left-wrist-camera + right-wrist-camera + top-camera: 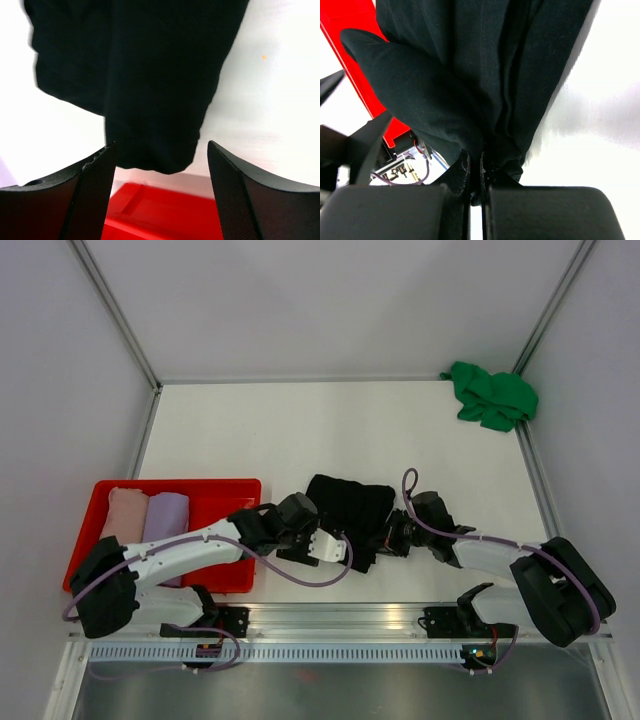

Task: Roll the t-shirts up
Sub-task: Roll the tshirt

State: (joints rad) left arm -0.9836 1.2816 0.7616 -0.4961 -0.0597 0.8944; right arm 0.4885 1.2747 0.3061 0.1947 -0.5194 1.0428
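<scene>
My right gripper (476, 167) pinches the edge of the black shirt (348, 515), which lies on the table (250, 430) between my arms. My left gripper (161, 150) is wide, holding nothing. That thin pinch could slip, and the cloth would flop loose.

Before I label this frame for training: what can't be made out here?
Top view: near edge of black t-shirt hidden under left arm and right arm.
Top view: near end of lilac t-shirt hidden by left arm.
Right wrist view: right hand fingertips buried in cloth.
</scene>
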